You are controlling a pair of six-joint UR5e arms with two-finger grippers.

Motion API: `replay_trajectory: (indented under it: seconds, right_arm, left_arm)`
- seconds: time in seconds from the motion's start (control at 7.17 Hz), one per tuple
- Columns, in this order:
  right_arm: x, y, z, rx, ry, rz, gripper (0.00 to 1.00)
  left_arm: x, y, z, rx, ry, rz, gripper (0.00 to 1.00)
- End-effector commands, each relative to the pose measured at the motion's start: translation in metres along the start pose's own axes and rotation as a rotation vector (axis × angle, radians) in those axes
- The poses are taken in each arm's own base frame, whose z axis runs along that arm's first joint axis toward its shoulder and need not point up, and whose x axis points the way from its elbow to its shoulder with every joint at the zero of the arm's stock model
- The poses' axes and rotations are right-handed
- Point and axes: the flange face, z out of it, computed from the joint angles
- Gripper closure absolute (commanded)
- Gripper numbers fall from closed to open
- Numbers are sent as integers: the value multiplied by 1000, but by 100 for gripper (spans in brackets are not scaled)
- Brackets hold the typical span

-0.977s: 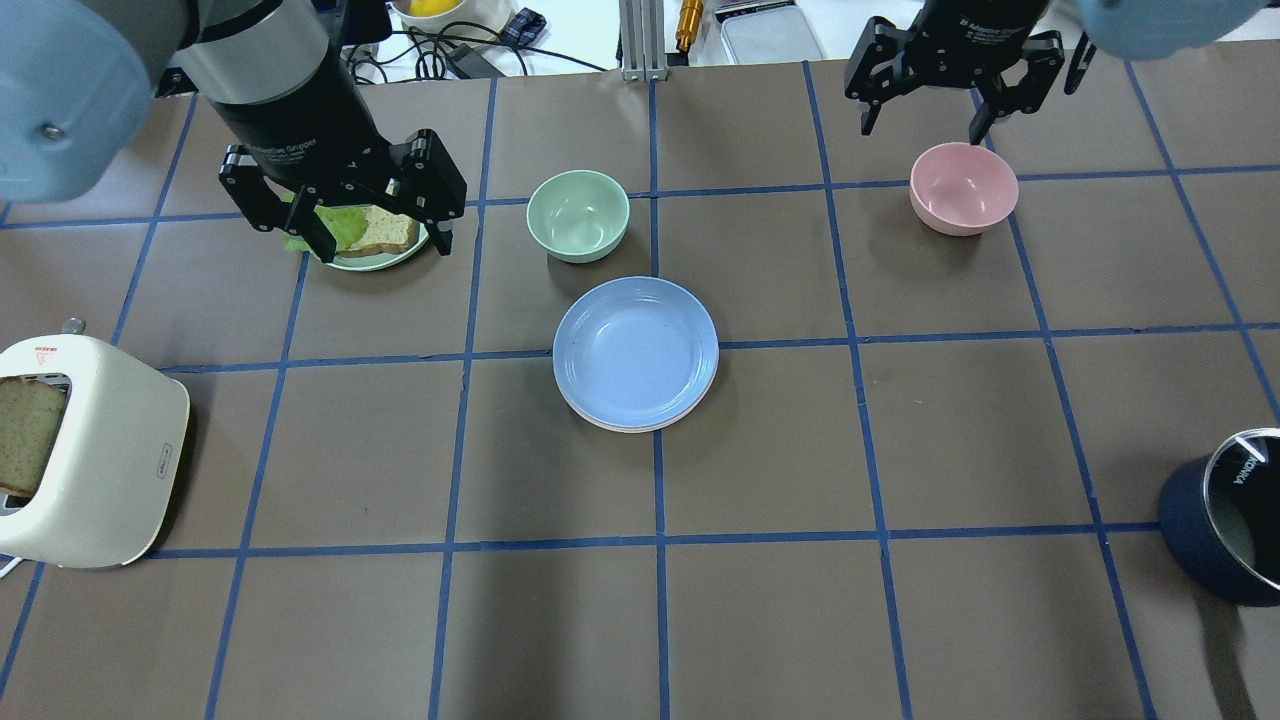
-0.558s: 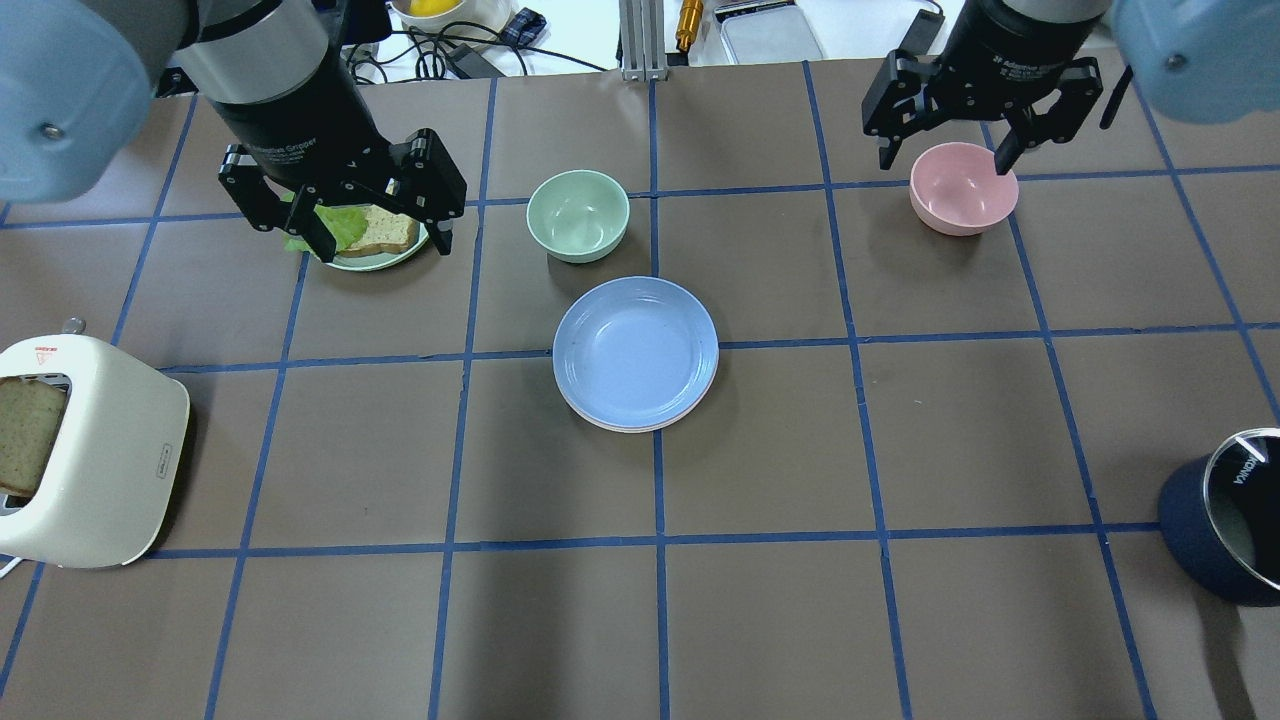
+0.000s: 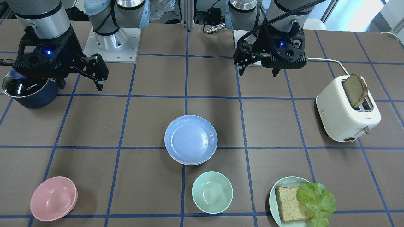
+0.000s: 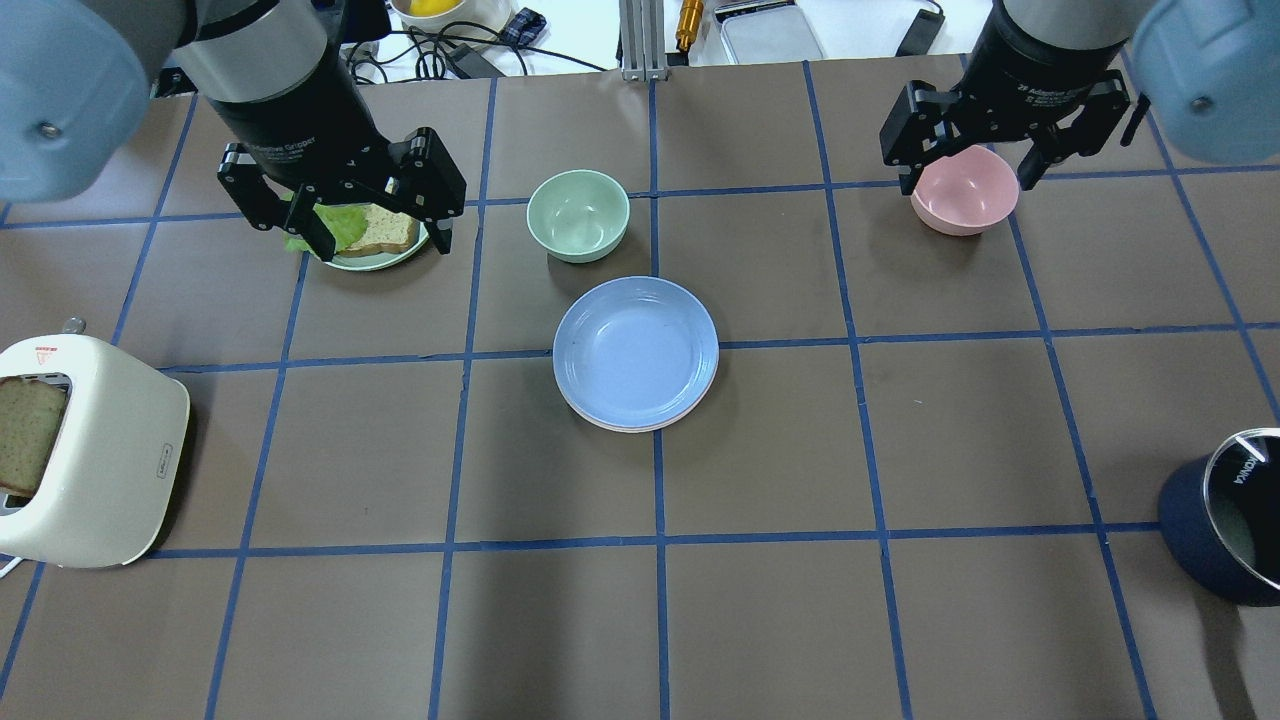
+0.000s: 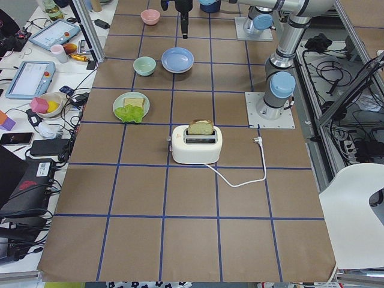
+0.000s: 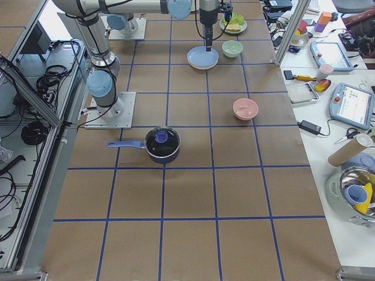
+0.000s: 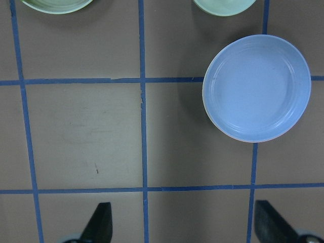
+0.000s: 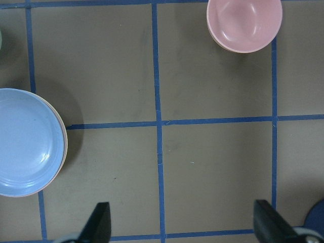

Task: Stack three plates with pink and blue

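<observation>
The light blue plate [image 4: 636, 350] lies on top of a stack at the table's middle; it also shows in the front view [image 3: 191, 138]. A thin pale pink rim [image 4: 640, 428] peeks out under its near edge. Whether a cream-white plate lies below, I cannot tell. My left gripper [image 4: 380, 240] hangs open and empty, high above the table to the left of the stack [image 7: 257, 86]. My right gripper [image 4: 967, 183] hangs open and empty, high at the far right; its wrist view has the stack [image 8: 28, 142] at the left edge.
A mint bowl [image 4: 578, 215] stands just behind the stack. A pink bowl [image 4: 963, 200] sits far right. A mint plate [image 3: 277, 189] bears bread and lettuce. A cream toaster [image 4: 110, 460] with bread stands at the left edge, a dark blue pot [image 4: 1225, 515] at the right edge.
My right gripper has moved right and towards the robot, so in the overhead view its fingers now flank the pink bowl. The left arm and the plates have not moved.
</observation>
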Motion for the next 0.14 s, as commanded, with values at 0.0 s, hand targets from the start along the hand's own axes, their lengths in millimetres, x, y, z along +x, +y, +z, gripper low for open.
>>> replay_trajectory:
  seconds: [0.0]
  right_arm:
    - [3,-1,-1,3,4,5,0]
  left_arm:
    - [0,0,0,0,0,0,0]
